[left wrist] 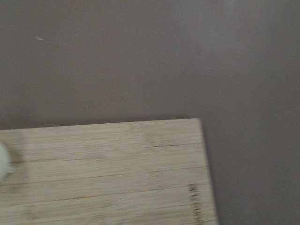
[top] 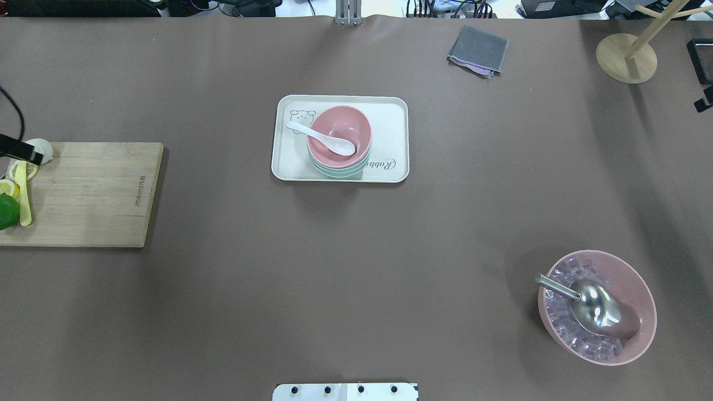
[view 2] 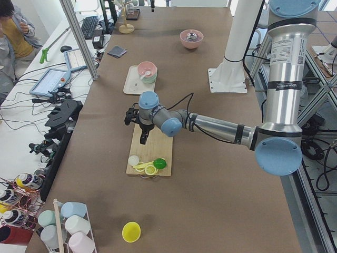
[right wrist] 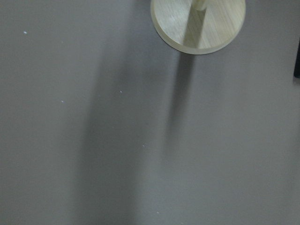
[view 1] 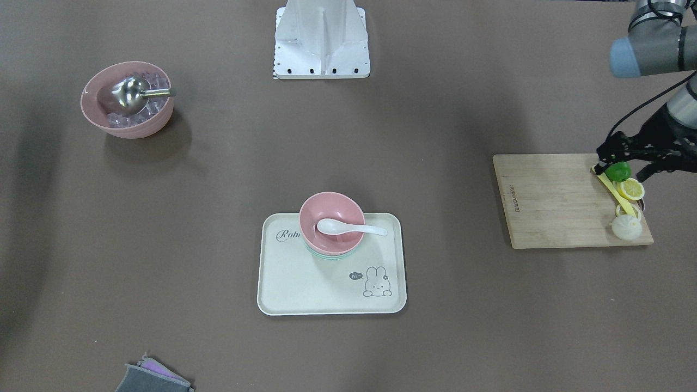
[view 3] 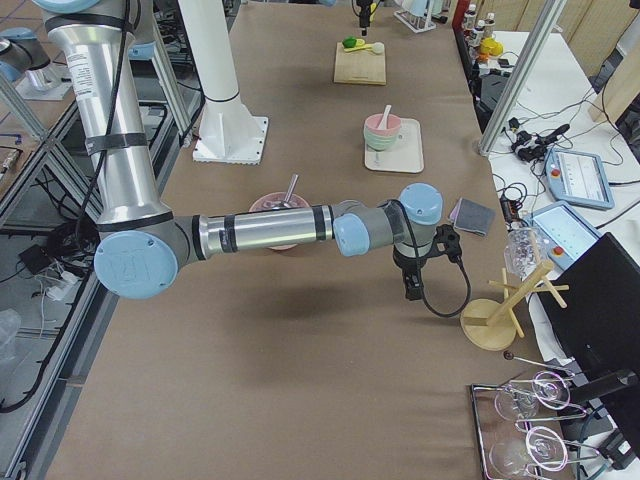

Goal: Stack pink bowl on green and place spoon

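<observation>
A pink bowl (view 1: 340, 209) sits stacked in a green bowl (view 1: 332, 255) on a cream rabbit tray (view 1: 326, 288) at mid table. A white spoon (view 1: 348, 228) lies in the pink bowl with its handle over the rim. The stack also shows in the overhead view (top: 351, 125). My left gripper (view 1: 622, 169) hangs open and empty above the end of the wooden cutting board (view 1: 550, 201), far from the tray. My right gripper (view 3: 411, 290) hovers over bare table by a wooden stand. It is open.
The cutting board holds a lime (view 1: 618, 171), lemon slices (view 1: 631, 189) and a yellow tool. A second pink bowl (top: 640, 289) with ice and a metal scoop stands near my right side. A grey cloth (top: 478, 50) and the wooden stand (top: 626, 58) lie at the far edge.
</observation>
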You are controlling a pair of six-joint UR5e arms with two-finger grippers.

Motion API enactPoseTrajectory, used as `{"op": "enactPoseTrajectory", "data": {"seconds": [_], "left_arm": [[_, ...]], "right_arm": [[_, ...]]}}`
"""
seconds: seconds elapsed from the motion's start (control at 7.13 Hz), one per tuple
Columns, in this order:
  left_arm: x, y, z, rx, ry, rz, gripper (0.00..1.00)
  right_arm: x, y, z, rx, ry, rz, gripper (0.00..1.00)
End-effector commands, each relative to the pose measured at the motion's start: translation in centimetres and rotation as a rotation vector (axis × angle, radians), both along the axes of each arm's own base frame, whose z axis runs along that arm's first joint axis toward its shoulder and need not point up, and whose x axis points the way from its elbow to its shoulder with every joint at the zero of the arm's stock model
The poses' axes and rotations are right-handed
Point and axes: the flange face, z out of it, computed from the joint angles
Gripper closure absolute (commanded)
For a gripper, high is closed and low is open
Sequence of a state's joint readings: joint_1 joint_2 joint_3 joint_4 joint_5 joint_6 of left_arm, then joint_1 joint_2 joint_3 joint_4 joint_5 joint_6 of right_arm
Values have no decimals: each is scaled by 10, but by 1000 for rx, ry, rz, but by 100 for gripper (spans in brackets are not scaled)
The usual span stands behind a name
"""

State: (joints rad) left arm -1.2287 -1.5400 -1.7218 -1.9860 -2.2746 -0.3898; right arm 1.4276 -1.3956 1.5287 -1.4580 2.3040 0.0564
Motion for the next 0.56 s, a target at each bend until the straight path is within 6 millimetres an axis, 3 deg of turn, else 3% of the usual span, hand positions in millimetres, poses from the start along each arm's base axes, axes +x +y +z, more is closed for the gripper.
{"op": "enactPoseTrajectory", "data": {"seconds": [0.0, 0.14, 0.42], "left_arm": [[-101, 5, 39, -60, -28, 100, 2], [-122, 13, 51, -66, -27, 137, 2], [-123, 36, 79, -126, -33, 138, 2]], "right_arm": [[11, 4, 20, -33, 32, -51, 0], [8, 3, 18, -42, 14, -53, 0], [9, 6, 17, -41, -1, -52, 0]]}}
